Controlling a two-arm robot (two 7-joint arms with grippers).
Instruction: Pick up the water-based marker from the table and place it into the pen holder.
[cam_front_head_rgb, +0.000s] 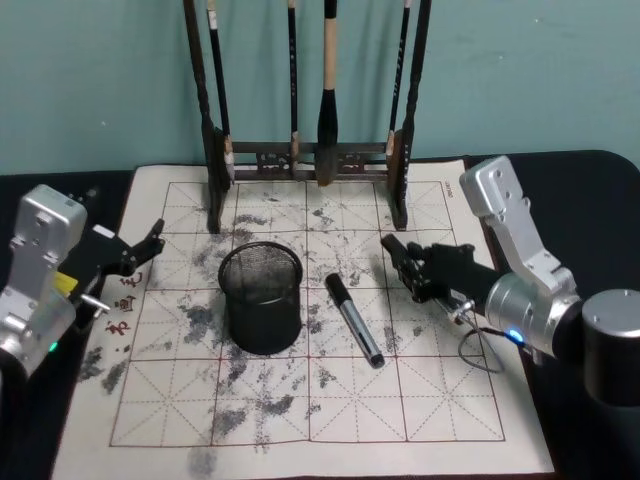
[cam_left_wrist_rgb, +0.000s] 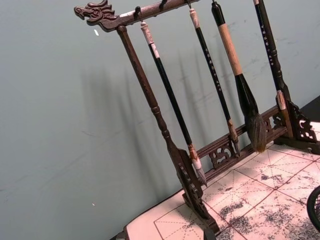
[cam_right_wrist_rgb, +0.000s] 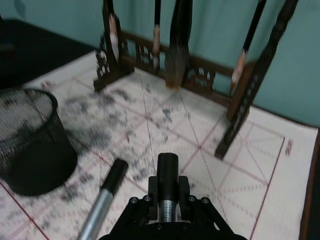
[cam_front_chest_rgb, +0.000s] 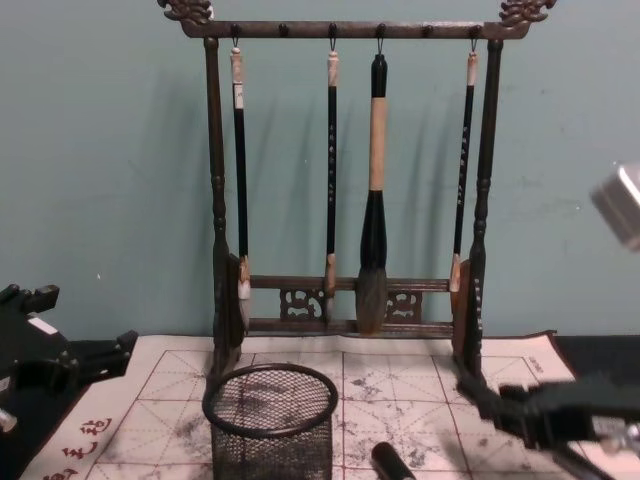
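While beside holder (cam_front_head_rgb: 261, 298), marker (cam_front_head_rgb: 353, 318) untouched.

The marker (cam_front_head_rgb: 353, 319) lies just right of the pen holder (cam_front_head_rgb: 261, 297) on the mat (cam_front_head_rgb: 440, 400). The brush rack (cam_front_head_rgb: 305, 160) stands behind the holder.

Head cam down, chest cam level — both share brush rack (cam_front_head_rgb: 310, 160).

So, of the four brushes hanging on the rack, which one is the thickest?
The third brush from the left in the chest view: it has a wide tan handle and a large dark tuft, while the other three are thin and black.
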